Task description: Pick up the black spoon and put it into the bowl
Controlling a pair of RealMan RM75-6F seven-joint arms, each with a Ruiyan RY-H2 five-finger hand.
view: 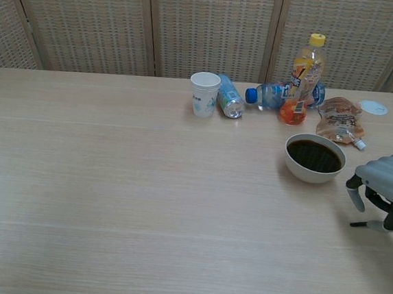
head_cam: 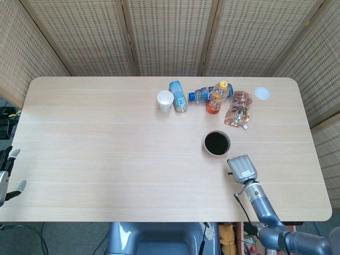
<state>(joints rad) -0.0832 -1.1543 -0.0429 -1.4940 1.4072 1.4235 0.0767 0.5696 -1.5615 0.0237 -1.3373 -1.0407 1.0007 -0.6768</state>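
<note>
The black spoon lies flat on the table at the right in the chest view, its handle pointing left; in the head view my right hand covers it. My right hand hovers over the spoon. Its fingers reach down to the spoon and its thumb hangs apart beside the handle, so nothing is gripped. The white bowl, filled with dark liquid, stands just left of and beyond that hand. My left hand hangs off the table's left edge, fingers apart and empty.
Along the back stand a paper cup, a lying can, a blue-capped lying bottle, an upright orange bottle, a crumpled pouch and a white lid. The table's front edge is near my right hand.
</note>
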